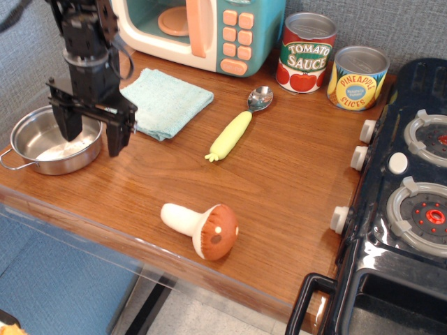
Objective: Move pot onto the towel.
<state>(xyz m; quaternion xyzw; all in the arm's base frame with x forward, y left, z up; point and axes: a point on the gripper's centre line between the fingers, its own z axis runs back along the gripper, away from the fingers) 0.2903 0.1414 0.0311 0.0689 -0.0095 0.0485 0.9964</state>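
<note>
Pot [50,141]: sits at the bench's left edge, near the front-left corner, upright and empty; one wire handle [12,162] shows at its front-left, the other is hidden behind the gripper.
Towel [164,101]: lies flat just beyond and to the right of the pot, toward the back of the bench, in front of the toy microwave [202,31]; pot and towel look close, but whether they touch is hidden by the gripper.
Gripper [89,132]: jaws spread wide and empty, pointing down; one finger [68,124] hangs over the pot's bowl, the other [117,134] outside the right rim, above bare bench.
Key relation: the pot's right rim lies between the two fingers, so the pot is directly under the gripper, slightly to its left; the fingers line up across the rim, roughly left to right.
Step in hand: judged as lining up for a rim grasp; the pot is not yet held.
Next move calls for: lowering until the rim sits between the fingers, closing, then a short carry back and right to the towel.
Risk: a thin, shiny rim may slip or tip the pot if pinched off-centre.
Clear of the path: spoon [236,127], mushroom [202,229] and both cans [332,64] lie well to the right.
</note>
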